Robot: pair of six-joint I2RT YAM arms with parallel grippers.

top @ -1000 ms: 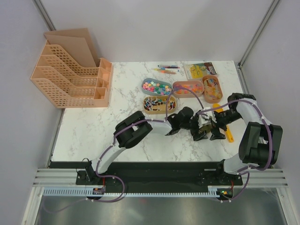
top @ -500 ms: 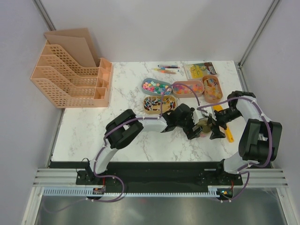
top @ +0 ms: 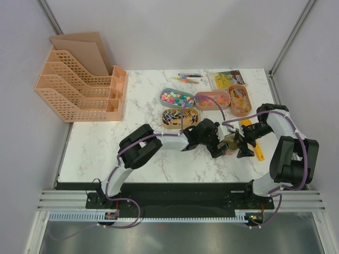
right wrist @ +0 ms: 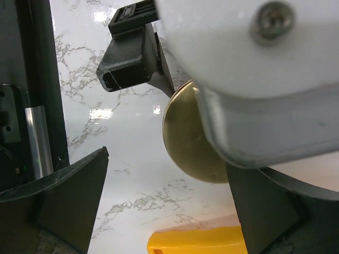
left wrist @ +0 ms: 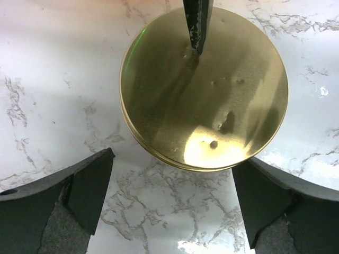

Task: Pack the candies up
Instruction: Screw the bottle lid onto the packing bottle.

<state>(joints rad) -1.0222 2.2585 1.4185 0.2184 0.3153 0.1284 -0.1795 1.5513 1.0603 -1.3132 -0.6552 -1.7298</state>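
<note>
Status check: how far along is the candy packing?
Done: nothing visibly packed; the candies sit in their oval trays. In hand: the left gripper and right gripper are both open around the gold round tin, which looks closed. Left: open it, fill it, close it.

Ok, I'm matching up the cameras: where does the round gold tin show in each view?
Top external: the gold tin sits right of centre, towards the near edge.
Left wrist: it fills the upper middle.
Right wrist: it is at the centre, its right side hidden.
Shared landmark: the white marble tabletop under it in all three.
</note>
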